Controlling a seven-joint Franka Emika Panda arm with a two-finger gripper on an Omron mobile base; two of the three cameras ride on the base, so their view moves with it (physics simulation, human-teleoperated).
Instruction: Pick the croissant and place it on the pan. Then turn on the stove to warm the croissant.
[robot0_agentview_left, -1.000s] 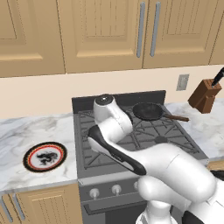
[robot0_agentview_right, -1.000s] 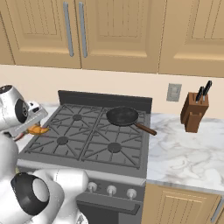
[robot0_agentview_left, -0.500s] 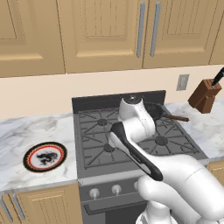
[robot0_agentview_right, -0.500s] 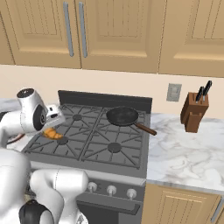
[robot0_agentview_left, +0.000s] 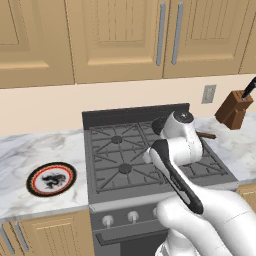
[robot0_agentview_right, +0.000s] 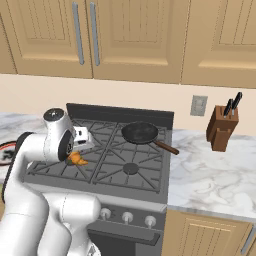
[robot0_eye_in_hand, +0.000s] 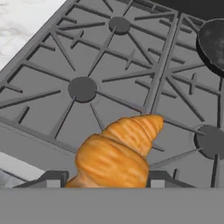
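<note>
My tool (robot0_eye_in_hand: 105, 181) is clamped on the one croissant (robot0_eye_in_hand: 118, 151) above the stove (robot0_agentview_right: 100, 150); one pan (robot0_agentview_right: 140, 133) sits on a back burner

My arm (robot0_agentview_left: 175, 150) is smooth, shiny white, made of fat round tubes. Dark black bands run where the parts join. A round grey cap sits on my top joint. My hand block (robot0_agentview_right: 82, 138) is small, white and boxy, with two dark finger tips (robot0_eye_in_hand: 52, 178).
</note>
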